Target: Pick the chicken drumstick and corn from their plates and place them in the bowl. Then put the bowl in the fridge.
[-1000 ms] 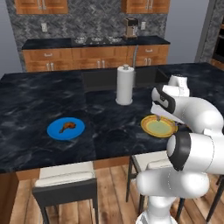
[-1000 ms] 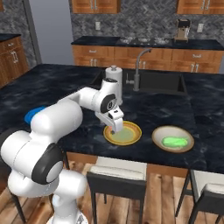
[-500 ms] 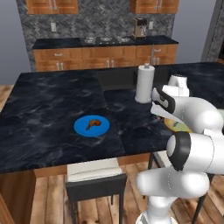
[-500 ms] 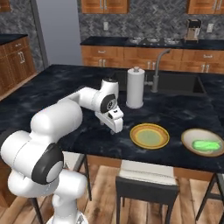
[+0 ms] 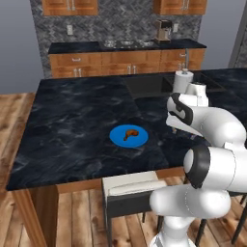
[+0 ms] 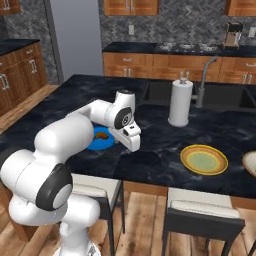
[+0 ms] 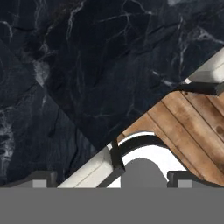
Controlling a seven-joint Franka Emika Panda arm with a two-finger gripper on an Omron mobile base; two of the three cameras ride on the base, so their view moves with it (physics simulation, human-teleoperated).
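1. Chicken drumstick [image 5: 129, 133] is the piece the next reach turns on, and nearest the robot is not it but the gripper [image 6: 131, 140]: it hangs over the front edge of the counter [image 5: 72, 120], above a stool [image 7: 94, 170], jaws spread wide and holding nothing.
2. A little farther in, the drumstick lies on the blue plate [image 5: 118, 140], set on the dark counter to the gripper's left and slightly deeper; in the right base view the plate sits partly behind the arm, close beside the hand.
3. Its long axis looks to run on a slant, thicker end toward the far side; which end carries the bone is too small to tell, so I judge the hand should move left and inward, then turn its fingers across that line.
4. Farther right lies the yellow-rimmed plate [image 6: 203, 160], well apart from the drumstick, with the paper towel roll [image 6: 180, 102] beyond it.
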